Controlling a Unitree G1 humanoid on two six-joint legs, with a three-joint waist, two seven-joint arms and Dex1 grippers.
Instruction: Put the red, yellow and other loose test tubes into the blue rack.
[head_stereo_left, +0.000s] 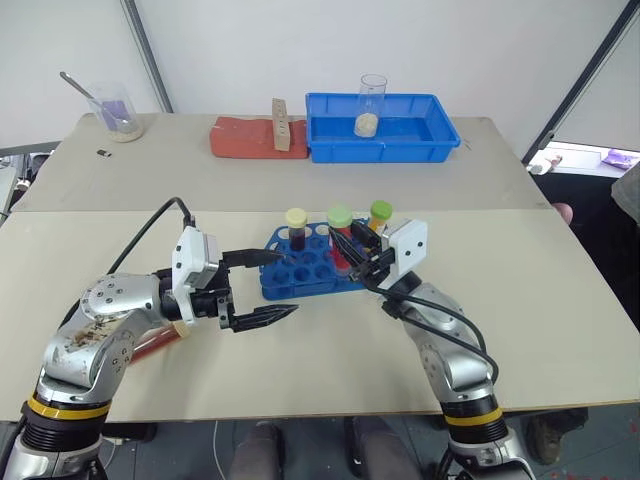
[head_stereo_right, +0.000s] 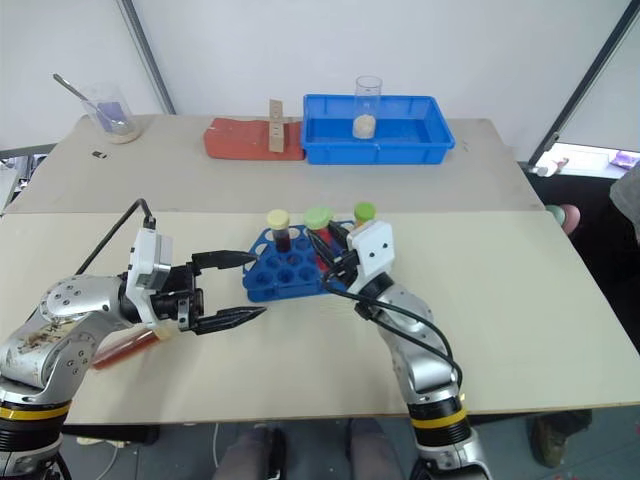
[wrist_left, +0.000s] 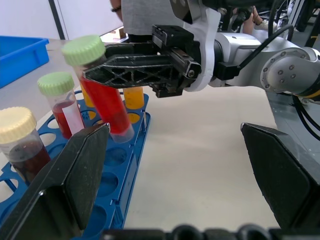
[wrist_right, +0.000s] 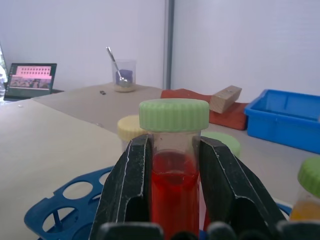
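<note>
Red tube (wrist_right: 174, 200) clamped in R gripper (wrist_right: 175, 165) over blue rack (head_stereo_left: 300, 275), L gripper (head_stereo_left: 268, 285) agape beside

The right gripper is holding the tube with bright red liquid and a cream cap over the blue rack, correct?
Not quite: the cap is green, not cream. The right wrist view shows the right gripper shut on the bright red tube, whose cap is green, over the blue rack. The cream cap is on the dark red tube already standing in the rack.

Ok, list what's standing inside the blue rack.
In the blue rack: a cream-capped dark red tube, a green-capped red one, two yellow-orange ones. The right gripper holds another red tube above the rack; its bottom is visible.
</note>
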